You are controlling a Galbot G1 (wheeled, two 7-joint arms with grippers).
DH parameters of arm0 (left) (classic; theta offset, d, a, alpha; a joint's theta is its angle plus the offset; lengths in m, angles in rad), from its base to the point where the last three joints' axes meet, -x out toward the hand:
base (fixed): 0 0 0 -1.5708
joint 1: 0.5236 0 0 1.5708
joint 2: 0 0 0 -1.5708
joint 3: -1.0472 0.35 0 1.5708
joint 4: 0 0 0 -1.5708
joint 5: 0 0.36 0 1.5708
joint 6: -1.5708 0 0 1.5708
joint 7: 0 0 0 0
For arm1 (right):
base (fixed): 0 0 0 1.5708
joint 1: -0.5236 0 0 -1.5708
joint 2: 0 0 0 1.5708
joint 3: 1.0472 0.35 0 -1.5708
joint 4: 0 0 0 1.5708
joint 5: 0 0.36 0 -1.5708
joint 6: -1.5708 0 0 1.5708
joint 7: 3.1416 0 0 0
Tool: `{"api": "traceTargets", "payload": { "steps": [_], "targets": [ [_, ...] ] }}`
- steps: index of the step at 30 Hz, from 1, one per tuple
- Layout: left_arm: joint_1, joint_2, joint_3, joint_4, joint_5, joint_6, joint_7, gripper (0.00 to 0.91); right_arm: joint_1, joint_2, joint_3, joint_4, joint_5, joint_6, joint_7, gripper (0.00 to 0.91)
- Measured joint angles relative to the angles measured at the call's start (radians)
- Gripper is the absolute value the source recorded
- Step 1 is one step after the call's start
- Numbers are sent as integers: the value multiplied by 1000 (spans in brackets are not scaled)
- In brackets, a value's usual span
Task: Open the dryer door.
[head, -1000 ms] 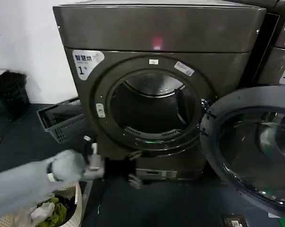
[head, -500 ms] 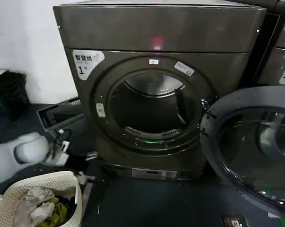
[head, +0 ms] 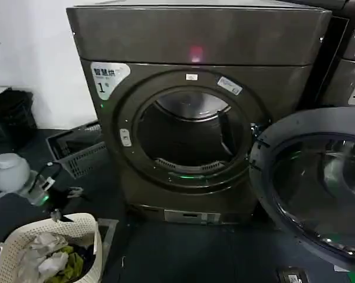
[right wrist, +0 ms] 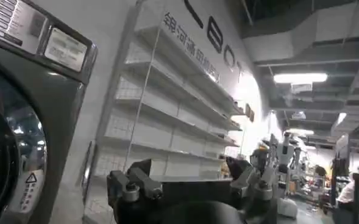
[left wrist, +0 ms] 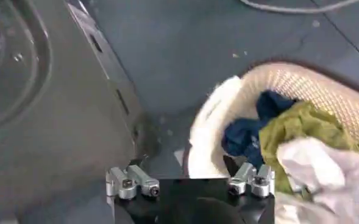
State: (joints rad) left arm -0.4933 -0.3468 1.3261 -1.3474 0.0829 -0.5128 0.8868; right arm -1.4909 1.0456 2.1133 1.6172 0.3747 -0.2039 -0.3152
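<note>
One dryer door (head: 313, 183) open, far from left gripper (head: 62, 203).

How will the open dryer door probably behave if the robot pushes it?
The door hangs wide open on the dryer's right, hinged beside the drum opening, so it would probably swing rather than slide. Its wide rim and glass look stiff and rather heavy. The glass may be slippery for a claw.

Dryer door (head: 313, 183): large round porthole, swung fully open to the right of the drum opening (head: 189, 132). Hinged at the opening's right edge. Grey plastic inner rim faces the camera, ringing dark tinted glass with reflections. Its lower right part runs past the frame edge. Drum interior exposed, dark, metal back wall visible.
</note>
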Motion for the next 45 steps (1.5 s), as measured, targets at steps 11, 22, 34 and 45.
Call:
{"api": "traceTargets", "payload": {
  "steps": [11, 22, 34, 45],
  "targets": [
    [20, -29, -53, 74, 9, -5, -2, 907, -2, -5, 4, -5, -2, 3, -1, 907],
    [21, -23, -72, 74, 11, -40, 36, 907, -1, -3, 3, 1, -3, 2, -2, 907],
    [-3, -21, -65, 94, 24, -135, 98, 907, -11, -1, 11, 2, -3, 3, -2, 907],
    [-11, 1, -71, 99, 8, -171, 112, 907, -10, 8, 3, 10, -3, 4, -3, 907]
  ]
}}
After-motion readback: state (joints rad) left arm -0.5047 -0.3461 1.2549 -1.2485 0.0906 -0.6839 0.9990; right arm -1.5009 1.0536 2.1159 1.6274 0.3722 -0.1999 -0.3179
